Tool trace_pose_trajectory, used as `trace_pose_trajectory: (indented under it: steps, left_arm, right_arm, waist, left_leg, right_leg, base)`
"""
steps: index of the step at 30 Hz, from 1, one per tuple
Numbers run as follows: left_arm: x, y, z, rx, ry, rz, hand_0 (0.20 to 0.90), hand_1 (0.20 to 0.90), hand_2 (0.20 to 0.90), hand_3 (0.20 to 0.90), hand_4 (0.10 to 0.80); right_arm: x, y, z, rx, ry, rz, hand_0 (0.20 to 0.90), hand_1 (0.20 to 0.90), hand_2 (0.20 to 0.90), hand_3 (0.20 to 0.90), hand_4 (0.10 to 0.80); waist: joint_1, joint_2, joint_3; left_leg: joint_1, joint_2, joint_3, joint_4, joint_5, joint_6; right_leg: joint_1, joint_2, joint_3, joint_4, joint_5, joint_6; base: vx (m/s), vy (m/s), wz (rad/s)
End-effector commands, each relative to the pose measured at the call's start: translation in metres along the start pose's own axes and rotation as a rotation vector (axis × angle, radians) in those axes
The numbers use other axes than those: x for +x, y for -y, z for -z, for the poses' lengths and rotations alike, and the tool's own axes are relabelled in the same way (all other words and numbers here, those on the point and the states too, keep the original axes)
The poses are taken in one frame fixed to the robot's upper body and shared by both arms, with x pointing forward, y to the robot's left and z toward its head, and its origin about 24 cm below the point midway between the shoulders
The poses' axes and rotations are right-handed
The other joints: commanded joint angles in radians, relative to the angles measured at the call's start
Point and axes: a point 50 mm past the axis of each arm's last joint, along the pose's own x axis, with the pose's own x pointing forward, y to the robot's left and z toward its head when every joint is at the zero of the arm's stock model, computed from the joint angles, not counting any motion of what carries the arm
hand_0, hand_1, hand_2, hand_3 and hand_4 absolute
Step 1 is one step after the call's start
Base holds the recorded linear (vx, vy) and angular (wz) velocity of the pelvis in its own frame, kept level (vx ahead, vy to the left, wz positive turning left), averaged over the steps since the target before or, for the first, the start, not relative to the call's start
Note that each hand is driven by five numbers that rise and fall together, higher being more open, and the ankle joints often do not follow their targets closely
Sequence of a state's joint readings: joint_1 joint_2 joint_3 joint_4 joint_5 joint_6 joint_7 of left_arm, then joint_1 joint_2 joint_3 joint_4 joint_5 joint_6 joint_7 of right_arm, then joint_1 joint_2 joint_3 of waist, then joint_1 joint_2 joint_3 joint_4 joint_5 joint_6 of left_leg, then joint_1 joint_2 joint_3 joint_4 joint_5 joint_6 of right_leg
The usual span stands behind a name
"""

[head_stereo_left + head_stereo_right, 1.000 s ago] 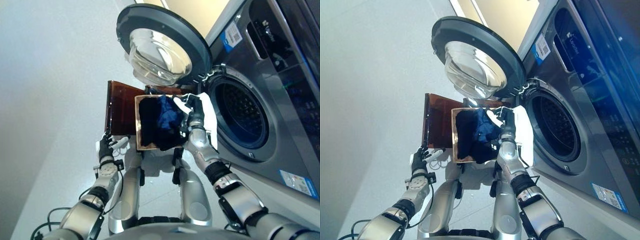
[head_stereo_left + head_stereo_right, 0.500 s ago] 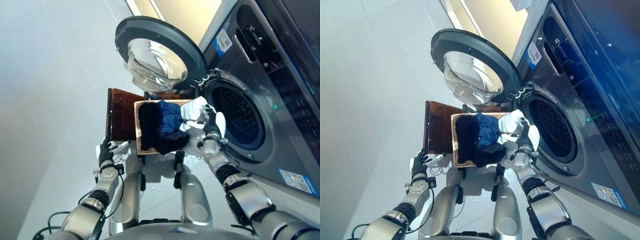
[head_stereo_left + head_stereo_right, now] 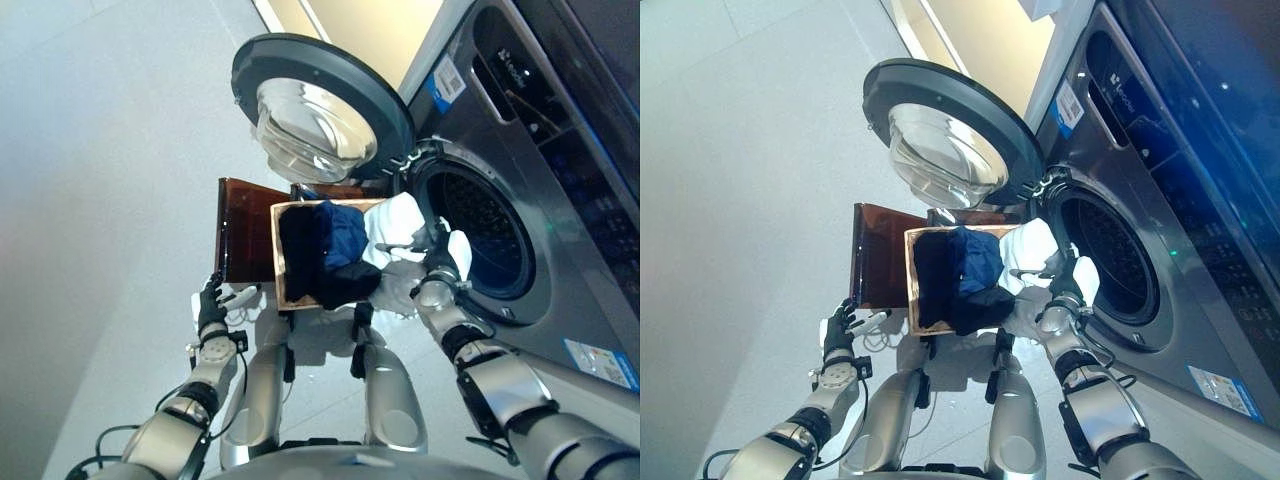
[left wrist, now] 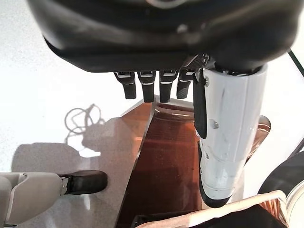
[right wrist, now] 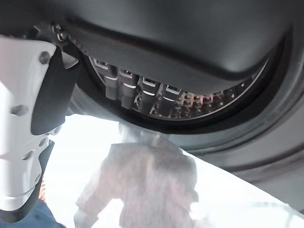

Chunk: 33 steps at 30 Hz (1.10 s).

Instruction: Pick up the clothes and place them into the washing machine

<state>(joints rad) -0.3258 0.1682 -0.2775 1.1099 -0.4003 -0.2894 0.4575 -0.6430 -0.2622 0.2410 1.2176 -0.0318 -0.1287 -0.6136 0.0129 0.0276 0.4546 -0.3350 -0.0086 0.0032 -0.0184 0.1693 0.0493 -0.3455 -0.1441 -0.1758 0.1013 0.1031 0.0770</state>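
Right hand is open by 1 white garment beside 1 washing machine; left hand hangs slack.

Washing machine fills the right of the frame, its drum opening at centre right; the open door stands upper centre. Basket of clothes sits centre, left of the opening. Red-brown wooden furniture stands at the basket's left.
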Motion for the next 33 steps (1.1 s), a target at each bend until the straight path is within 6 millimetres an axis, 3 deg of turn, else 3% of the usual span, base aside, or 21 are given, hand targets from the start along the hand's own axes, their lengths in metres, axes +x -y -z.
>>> trace_pose_trajectory:
  steps: [1,8,20,33]
  left_arm:
    - [0.002,-0.005,-0.005,-0.008,0.041,-0.033,0.900,0.900,0.900,0.900,0.800]
    - [0.002,-0.004,-0.006,-0.025,0.043,-0.027,0.900,0.900,0.900,0.900,0.800]
    - [0.003,0.004,-0.031,-0.097,0.140,0.007,0.900,0.900,0.900,0.900,0.800]
    - [0.001,0.012,-0.053,-0.141,0.226,0.053,0.900,0.900,0.900,0.900,0.800]
  right_arm:
    - [0.018,0.024,-0.023,-0.001,0.070,0.117,0.900,0.900,0.900,0.900,0.800]
    - [0.020,0.022,-0.030,-0.020,0.073,0.093,0.900,0.900,0.900,0.900,0.800]
    - [0.021,0.011,-0.061,0.011,0.143,0.022,0.900,0.900,0.900,0.900,0.800]
    - [0.024,0.008,-0.079,-0.006,0.153,-0.021,0.900,0.900,0.900,0.900,0.800]
  waist:
    - [0.004,-0.034,-0.020]
    - [0.011,-0.018,-0.005]
    - [0.025,-0.001,0.035]
    - [0.047,0.015,0.065]
  left_leg:
    - [-0.038,-0.005,0.006,0.102,-0.104,-0.055]
    - [-0.046,-0.008,0.005,0.093,-0.095,-0.057]
    - [-0.072,-0.013,0.005,0.079,-0.073,-0.057]
    - [-0.126,-0.016,0.000,0.059,-0.046,-0.061]
  right_leg:
    - [-0.002,-0.100,0.032,0.035,-0.003,0.053]
    - [-0.017,-0.100,0.034,0.038,-0.001,0.051]
    - [-0.047,-0.104,0.033,0.040,0.007,0.049]
    - [-0.105,-0.106,0.025,0.038,0.022,0.045]
  base:
    - [0.000,0.000,0.00]
    - [0.000,0.000,0.00]
    - [-0.004,0.000,0.00]
    - [-0.020,0.000,0.02]
